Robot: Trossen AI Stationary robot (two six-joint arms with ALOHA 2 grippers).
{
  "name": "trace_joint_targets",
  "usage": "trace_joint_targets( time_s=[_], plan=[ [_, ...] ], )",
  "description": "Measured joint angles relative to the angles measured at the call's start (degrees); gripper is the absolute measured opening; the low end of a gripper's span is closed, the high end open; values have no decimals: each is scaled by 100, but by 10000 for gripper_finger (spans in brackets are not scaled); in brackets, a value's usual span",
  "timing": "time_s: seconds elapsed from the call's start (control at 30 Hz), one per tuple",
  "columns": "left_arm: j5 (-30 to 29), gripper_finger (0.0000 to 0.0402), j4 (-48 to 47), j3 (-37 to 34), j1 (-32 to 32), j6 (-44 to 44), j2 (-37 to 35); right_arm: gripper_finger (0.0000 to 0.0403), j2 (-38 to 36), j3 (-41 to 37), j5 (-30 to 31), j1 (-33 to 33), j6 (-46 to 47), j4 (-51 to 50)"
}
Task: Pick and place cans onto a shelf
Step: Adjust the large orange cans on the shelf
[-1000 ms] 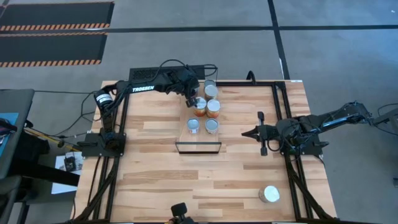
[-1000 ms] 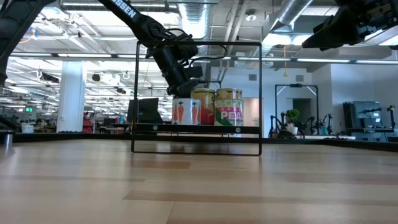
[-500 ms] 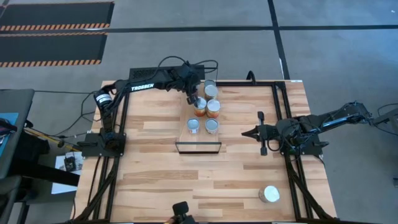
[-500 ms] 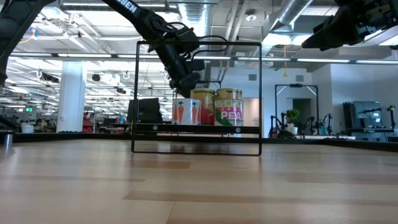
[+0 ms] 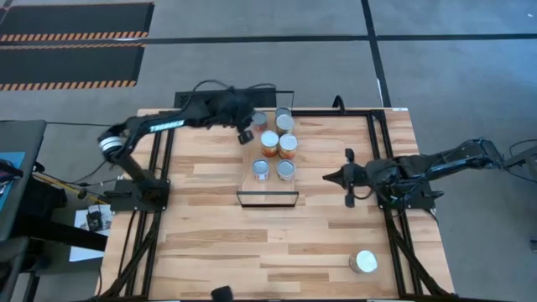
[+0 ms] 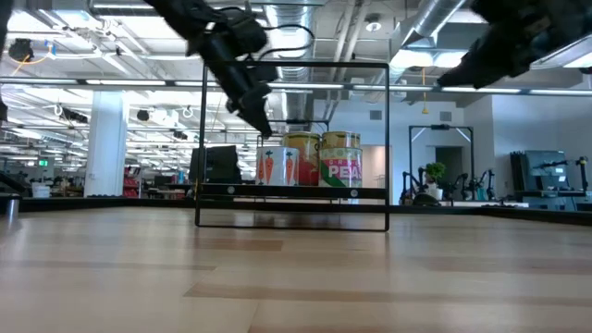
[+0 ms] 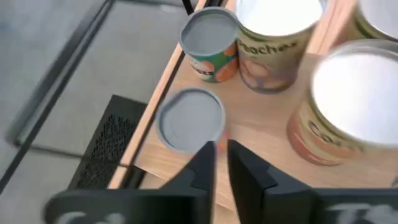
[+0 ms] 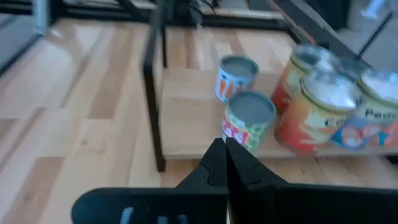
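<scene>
High view: the shelf (image 5: 268, 172) is sitting near the middle of the slatted table (image 5: 201, 226), and seven cans (image 5: 278, 144) are standing on it, from its far end to about three quarters of the way along. A lone can (image 5: 364, 262) is standing well apart from the shelf, near the table's front right corner.

The left gripper (image 5: 246, 134) is hanging just off the shelf's left edge, level with the far cans and touching none of them. In the left wrist view its fingers (image 7: 202, 163) are standing a narrow slit apart, with nothing between them, above a small grey-topped can (image 7: 190, 118) at the shelf's edge. In the low view that gripper (image 6: 261, 118) is hovering above the cans' tops, inside the shelf's black frame.

The right gripper (image 5: 329, 177) is waiting to the right of the shelf, pointing at it, its fingers (image 8: 218, 158) pressed together and holding nothing.
</scene>
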Motion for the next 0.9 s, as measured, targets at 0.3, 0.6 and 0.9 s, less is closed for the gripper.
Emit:
trace_joint_targets(
  time_s=[0.3, 0.6, 0.9],
  plan=[
    [290, 8, 2620, -2727, -72, -633, -1513, 4, 1503, 0, 302, -1210, 344, 1474],
    [298, 9, 3262, -3490, -80, -648, -1763, 4, 2896, 155, 308, -2069, 821, 2292],
    [339, 9, 3635, -3497, -71, -733, -1727, 4, 3933, 764, 286, -2326, 1017, 2318]
  ],
)
